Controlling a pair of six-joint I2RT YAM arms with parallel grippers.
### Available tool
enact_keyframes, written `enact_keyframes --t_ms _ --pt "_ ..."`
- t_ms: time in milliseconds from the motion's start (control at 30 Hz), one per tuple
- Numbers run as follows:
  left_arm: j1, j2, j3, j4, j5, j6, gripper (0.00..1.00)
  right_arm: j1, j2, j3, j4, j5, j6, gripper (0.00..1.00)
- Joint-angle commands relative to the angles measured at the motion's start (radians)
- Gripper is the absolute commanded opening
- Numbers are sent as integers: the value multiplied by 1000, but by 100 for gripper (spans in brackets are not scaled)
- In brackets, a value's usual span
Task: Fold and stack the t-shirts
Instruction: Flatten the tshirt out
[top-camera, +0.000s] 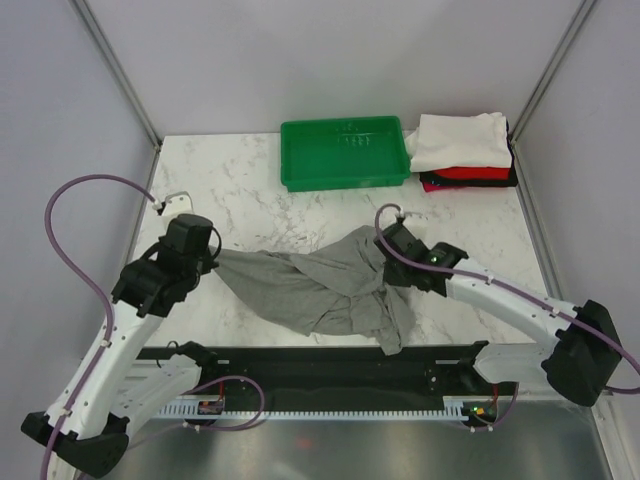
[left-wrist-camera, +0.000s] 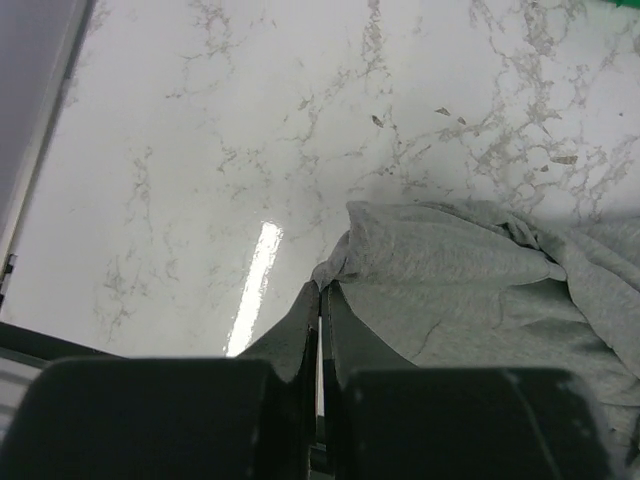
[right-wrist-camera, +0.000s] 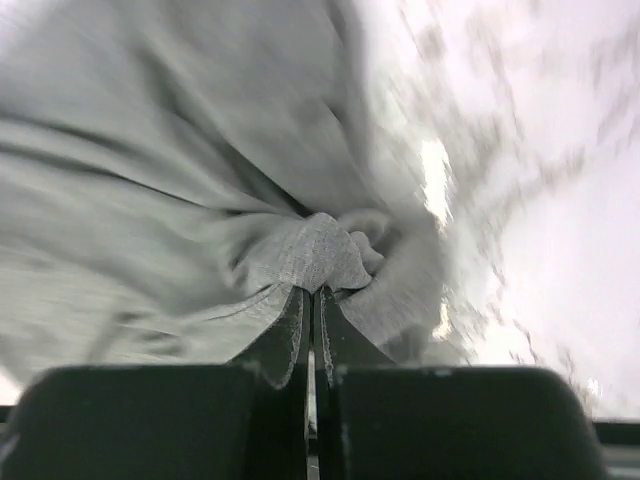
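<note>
left hand (left-wrist-camera: 320, 300) and right hand (right-wrist-camera: 312, 295) are each pinched tight on cloth, seemingly to stretch it flat for folding. on the white marble worktop (top-camera: 240, 190), the large crumpled heather-grey cloth t-shirt (top-camera: 310, 285) they grip lies nearer the arms than the green plastic tray (top-camera: 345, 183); just right of that tray sits the stack of folded white, red and black t-shirts (top-camera: 460, 140).
</note>
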Motion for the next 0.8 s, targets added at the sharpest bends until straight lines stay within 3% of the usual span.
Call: enact_keyframes --t_ms 0,167,400,467,533,633,767 --pt "27 -25 58 -4 -105 83 2 -5 42 297 -72 117 -179 0" --pt "38 -13 129 -38 -157 122 2 -13 40 518 -236 210 -154 0" --pt "39 -2 196 -36 -252 178 2 -13 -103 532 -400 464 -71 0" --pt "39 33 236 -29 -268 200 2 -13 -115 515 -415 476 -75 0" --pt "39 50 282 32 -167 270 2 -14 -108 479 -373 400 -110 0" --pt "39 62 264 82 34 315 2 -13 -34 339 -278 211 -163 33" --pt "39 111 149 54 105 309 2 -32 24 189 -210 146 -124 42"
